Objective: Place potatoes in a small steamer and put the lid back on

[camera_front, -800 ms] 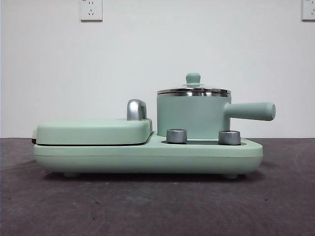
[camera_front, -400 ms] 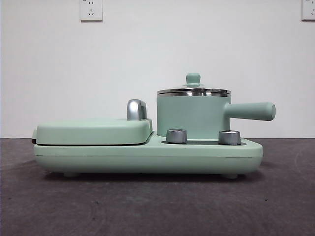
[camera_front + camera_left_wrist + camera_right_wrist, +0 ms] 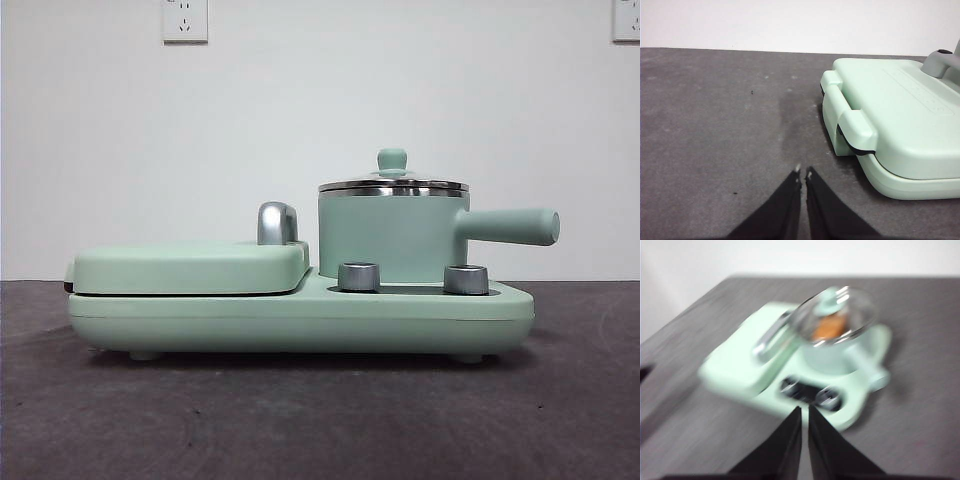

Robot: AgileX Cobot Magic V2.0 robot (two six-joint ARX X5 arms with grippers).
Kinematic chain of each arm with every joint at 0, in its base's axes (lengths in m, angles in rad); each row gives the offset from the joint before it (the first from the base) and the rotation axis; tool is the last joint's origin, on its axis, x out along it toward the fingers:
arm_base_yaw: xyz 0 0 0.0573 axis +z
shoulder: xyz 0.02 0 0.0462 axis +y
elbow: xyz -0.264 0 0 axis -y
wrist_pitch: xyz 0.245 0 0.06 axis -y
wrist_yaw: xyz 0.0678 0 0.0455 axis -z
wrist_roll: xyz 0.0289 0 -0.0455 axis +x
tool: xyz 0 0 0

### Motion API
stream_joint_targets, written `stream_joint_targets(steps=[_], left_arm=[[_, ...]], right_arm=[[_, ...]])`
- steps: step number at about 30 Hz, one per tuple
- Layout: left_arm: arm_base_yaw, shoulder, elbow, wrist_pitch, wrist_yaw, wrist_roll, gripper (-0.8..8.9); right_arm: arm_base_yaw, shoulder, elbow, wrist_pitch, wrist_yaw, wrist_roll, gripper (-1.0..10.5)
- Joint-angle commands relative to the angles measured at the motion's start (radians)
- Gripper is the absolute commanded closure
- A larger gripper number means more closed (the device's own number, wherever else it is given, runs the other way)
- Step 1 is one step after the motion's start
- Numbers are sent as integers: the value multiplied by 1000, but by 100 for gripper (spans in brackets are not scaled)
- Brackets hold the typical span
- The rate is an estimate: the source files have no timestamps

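Nothing has shifted since the earlier frames: your potato (image 3: 829, 327) sits inside the small steamer (image 3: 392, 235) under the lid (image 3: 393, 184). Left gripper (image 3: 803, 173) and right gripper (image 3: 804, 410) are both closed, holding nothing, clear of the cooker.

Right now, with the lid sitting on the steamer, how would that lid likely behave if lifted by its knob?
The lid looks like glass in a steel rim, so probably rigid, fairly heavy for its size and breakable. Its knob is small and rounded, so it may slip in a claw. The disc would likely hang level if gripped centrally.
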State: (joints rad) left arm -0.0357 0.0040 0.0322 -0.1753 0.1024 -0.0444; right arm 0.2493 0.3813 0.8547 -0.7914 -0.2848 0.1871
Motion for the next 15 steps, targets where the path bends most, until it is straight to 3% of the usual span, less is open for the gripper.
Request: stream_joint_targets(steps=[1, 5, 9, 15], left_arm=[[0, -1, -19, -6, -1, 6, 794], [0, -1, -19, -6, -1, 6, 794], [0, -1, -19, -6, -1, 6, 794], [0, -1, -19, -6, -1, 6, 794]], right_arm=[[-99, -67, -145, 174, 27, -26, 927], [-192, -163, -348, 342, 114, -89, 927], [-239, -239, -495, 396, 211, -129, 927], [-266, -314, -624, 415, 242, -166, 927]])
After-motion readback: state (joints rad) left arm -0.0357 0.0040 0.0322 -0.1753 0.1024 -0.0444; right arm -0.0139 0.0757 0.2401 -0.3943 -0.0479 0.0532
